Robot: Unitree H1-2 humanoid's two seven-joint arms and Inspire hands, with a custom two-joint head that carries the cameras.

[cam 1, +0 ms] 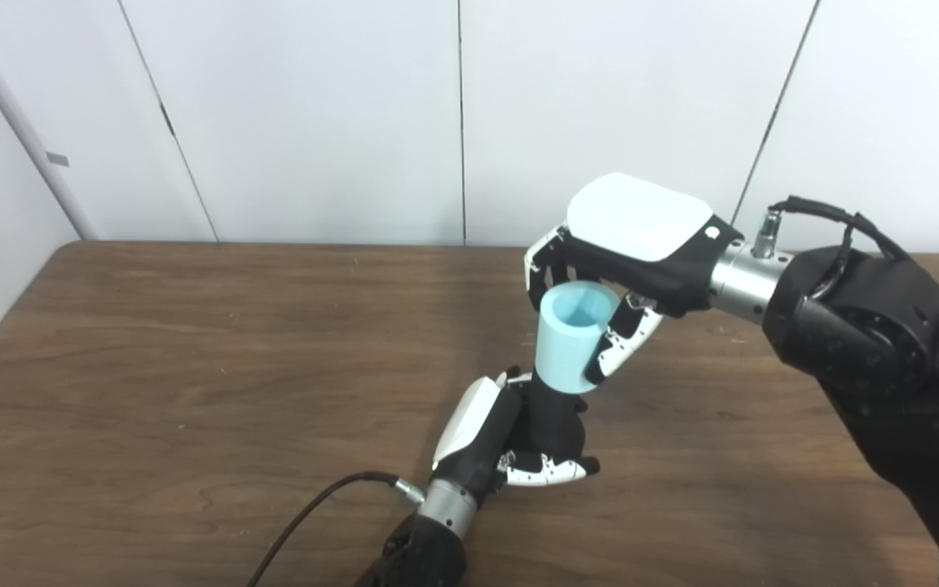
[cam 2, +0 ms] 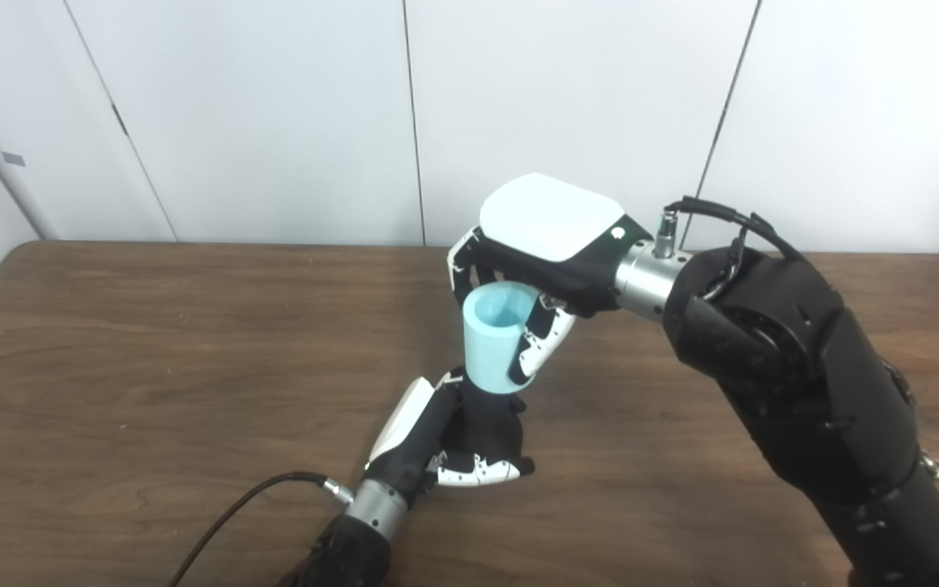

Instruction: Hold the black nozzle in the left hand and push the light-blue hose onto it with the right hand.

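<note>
- In the left eye view, the left hand [cam 1: 510, 440] is standing low above the wooden table [cam 1: 192, 367], and its fingers are closing around the black nozzle [cam 1: 549, 399], which is pointing upward.
- The right hand [cam 1: 624, 253] is reaching in from the right, and its fingers and thumb are wrapping the light-blue hose [cam 1: 569, 338] near its upper, open end.
- The lower end of the hose is sitting over the top of the nozzle; how deep it is going on, I cannot tell.
- In the right eye view, the same light-blue hose [cam 2: 498, 342] is standing almost upright, a little tilted, directly above the left hand [cam 2: 445, 444], with the right hand [cam 2: 543, 244] gripping it from the side and behind.
- The black nozzle [cam 2: 482, 412] is showing only as a short dark neck between the hose and the holding fingers.
- My judgement: the hose is looking thick-walled, light and somewhat soft, so it is probably squeezing under a hard grip.
- It is better to be holding it around the middle wall, leaving the lower mouth round, and to be pushing straight along the nozzle, because a tilted push can make it jam or slip off.
</note>
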